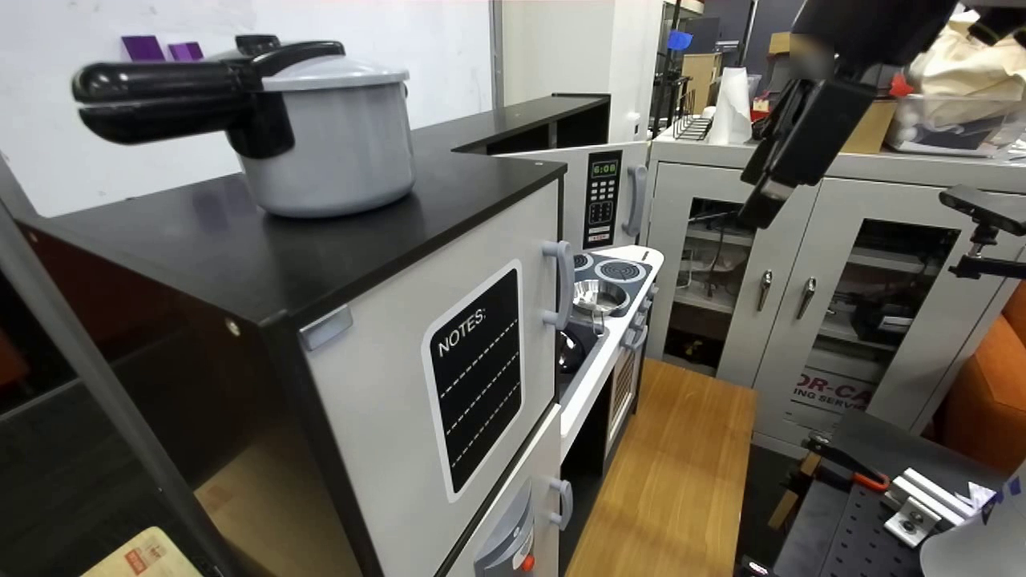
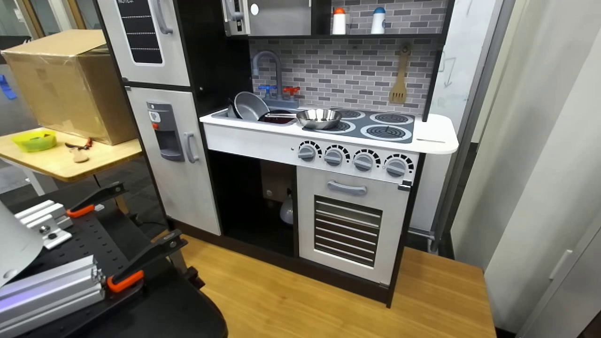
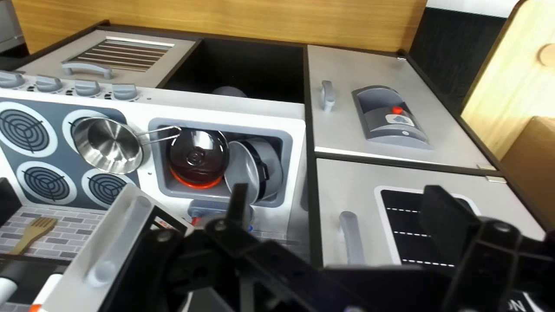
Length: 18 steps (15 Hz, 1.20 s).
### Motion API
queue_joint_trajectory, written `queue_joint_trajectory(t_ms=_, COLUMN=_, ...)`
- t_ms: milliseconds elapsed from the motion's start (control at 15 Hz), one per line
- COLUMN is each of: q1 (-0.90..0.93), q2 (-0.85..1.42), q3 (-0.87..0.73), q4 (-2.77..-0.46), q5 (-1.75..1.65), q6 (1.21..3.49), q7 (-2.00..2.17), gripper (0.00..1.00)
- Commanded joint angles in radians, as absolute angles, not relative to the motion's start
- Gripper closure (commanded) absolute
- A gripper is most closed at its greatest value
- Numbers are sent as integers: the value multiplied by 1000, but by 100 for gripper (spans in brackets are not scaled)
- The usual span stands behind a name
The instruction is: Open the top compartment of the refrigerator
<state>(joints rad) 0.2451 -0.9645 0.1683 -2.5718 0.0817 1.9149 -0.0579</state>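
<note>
The refrigerator (image 1: 160, 232) has a black top and sides and also shows in an exterior view (image 2: 188, 206). Its top compartment (image 1: 361, 401) is the white upper door with a black NOTES panel; it looks shut. It also shows in an exterior view (image 2: 176, 61), cut off by the frame's top, and in the wrist view (image 3: 342, 182). Its grey handle (image 1: 563, 284) appears in the wrist view (image 3: 352, 234), between my fingers, its lower part in the picture hidden by the gripper. My gripper (image 3: 338, 193) is open and empty. In an exterior view my gripper (image 1: 757, 192) hangs in the air, apart from the door.
A grey pressure pot (image 1: 329, 148) stands on the refrigerator. The microwave door (image 1: 593, 200) juts outward beside the upper handle. A steel pan (image 2: 319, 119) sits on the stove, and more pans lie in the sink (image 3: 284, 173). A wooden surface (image 1: 681, 465) runs along the front.
</note>
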Motion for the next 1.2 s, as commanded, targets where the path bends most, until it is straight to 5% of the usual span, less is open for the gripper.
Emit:
queue_joint_trajectory(t_ms=0, q1=288, q2=-948, q3=200, q4=-2594, q5=92, q6=1992, q7=-79, gripper=0)
queue_joint_trajectory(t_ms=1133, q1=301, q2=-930, q3=244, q4=-2611, q5=83, q6=2051, q7=-21, gripper=0)
